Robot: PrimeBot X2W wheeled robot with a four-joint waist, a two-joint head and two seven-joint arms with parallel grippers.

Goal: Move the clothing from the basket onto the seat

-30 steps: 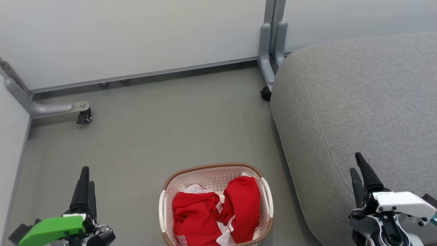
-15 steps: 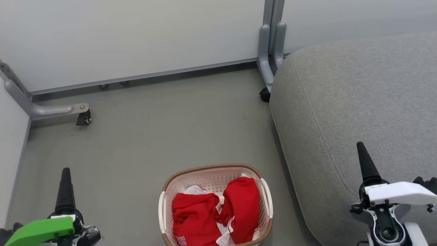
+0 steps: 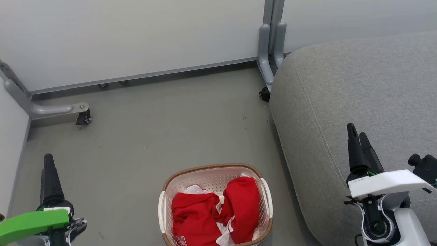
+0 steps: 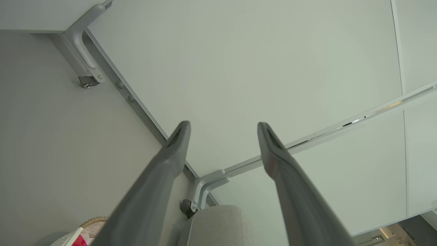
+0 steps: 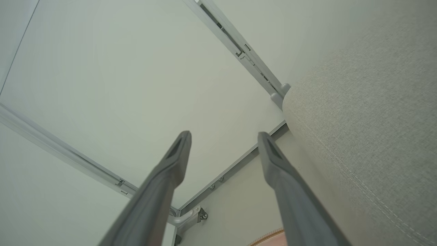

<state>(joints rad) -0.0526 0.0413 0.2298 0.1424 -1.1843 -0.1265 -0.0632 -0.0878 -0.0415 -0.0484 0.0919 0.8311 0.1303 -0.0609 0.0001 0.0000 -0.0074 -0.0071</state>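
Basket [image 3: 211, 166] sits on the grey floor [image 3: 153, 136] at btm ctr of head view: white perforated walls w/ brown woven-look rim, near edge cut off by the frame. Clothing [image 3: 194, 215] lies all inside it, two red garments bunched side by side w/ white trim showing; white letters on the left one are too cut off to read. Seat [image 3: 358, 85], a big grey upholstered cushion w/ rounded corner & stitched seam, takes up the right side, its lower front just beside the basket's right side; can't tell if they touch. Left gripper [image 3: 48, 159] is at lower left over bare floor, well apart from the basket, green cover at its base. In left wrist view its dark fingers [image 4: 170, 160] stand spread wide, gap btwn them empty. Right gripper [image 3: 356, 130] is at lower right above the seat's front part, white cover at its base. In right wrist view its fingers [image 5: 172, 164] are spread wide too, holding nothing. Behind: pale wall panels [image 3: 136, 34], a grey metal foot w/ caster [image 3: 83, 118] at left, a grey post [image 3: 271, 34] by the seat's far corner.
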